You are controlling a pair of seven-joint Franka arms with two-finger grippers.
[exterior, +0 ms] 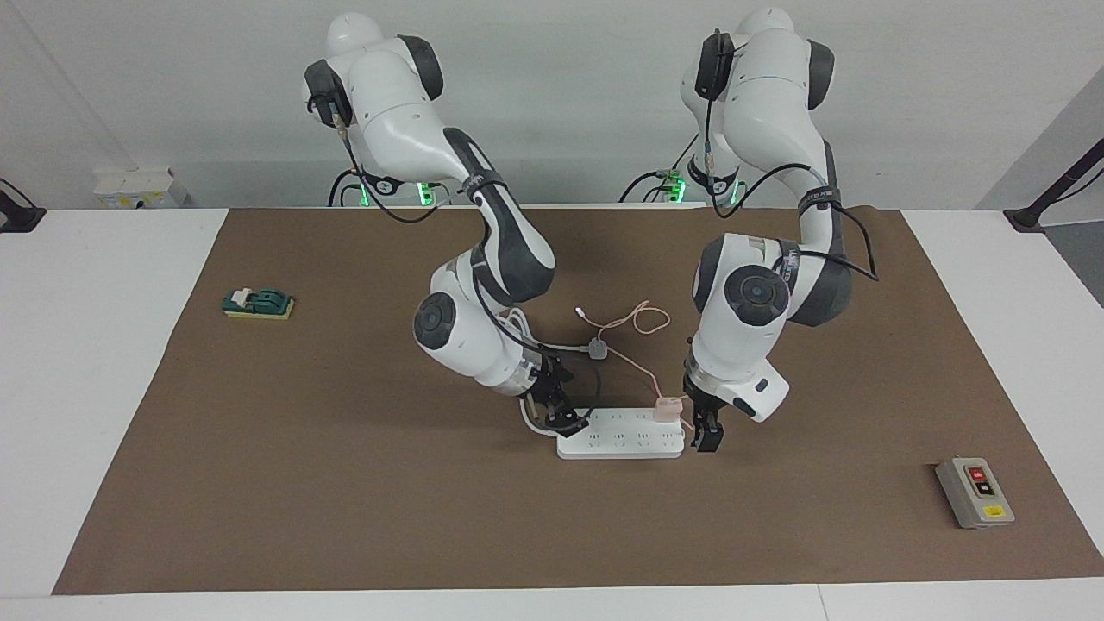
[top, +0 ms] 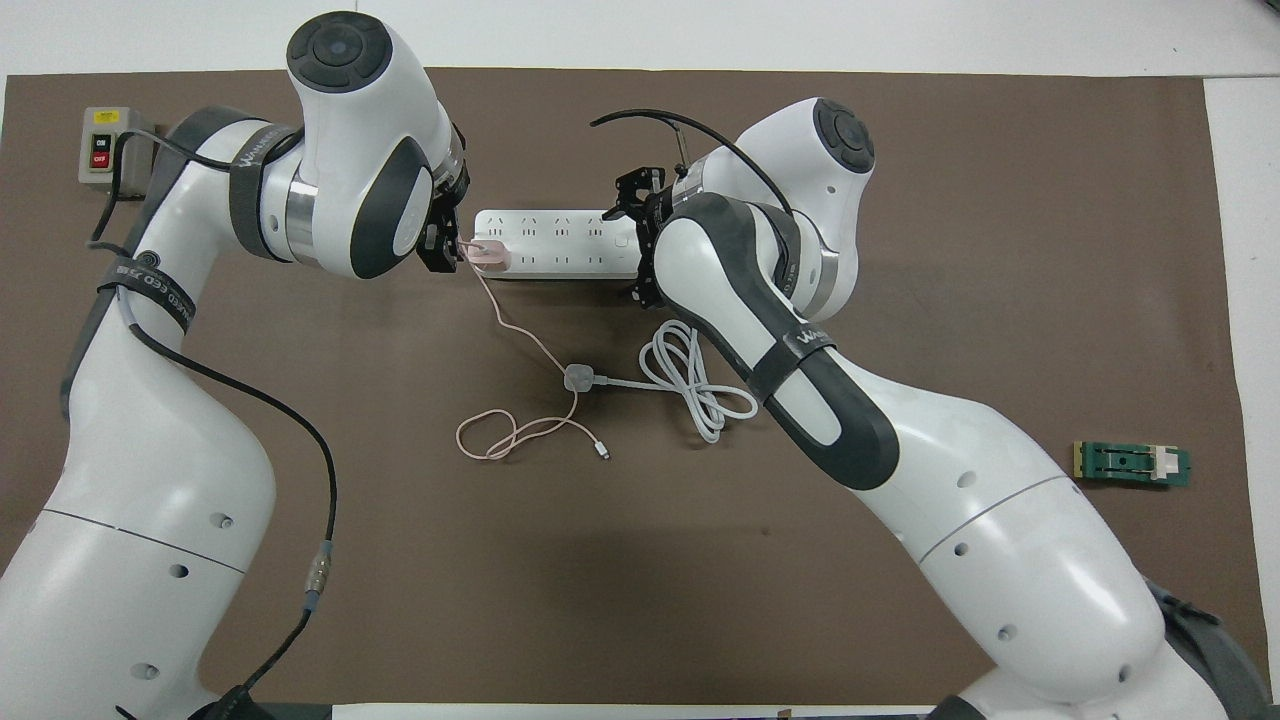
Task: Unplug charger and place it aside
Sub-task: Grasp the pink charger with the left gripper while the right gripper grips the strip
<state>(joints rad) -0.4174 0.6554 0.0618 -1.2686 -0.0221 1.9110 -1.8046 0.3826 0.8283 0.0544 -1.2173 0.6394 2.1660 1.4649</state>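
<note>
Near the counter's middle, the charger (exterior: 667, 409) sits plugged into the power strip's (exterior: 619, 442) end toward the left arm, the left gripper (exterior: 705, 437) just beside it with jaws spread, while the right gripper (exterior: 565, 420), jaw state indiscernible, is at the strip's cord end.

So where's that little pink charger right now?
The charger is plugged into the power strip, at the strip's end toward the left arm, mid-table, with the left gripper right beside it.
</note>
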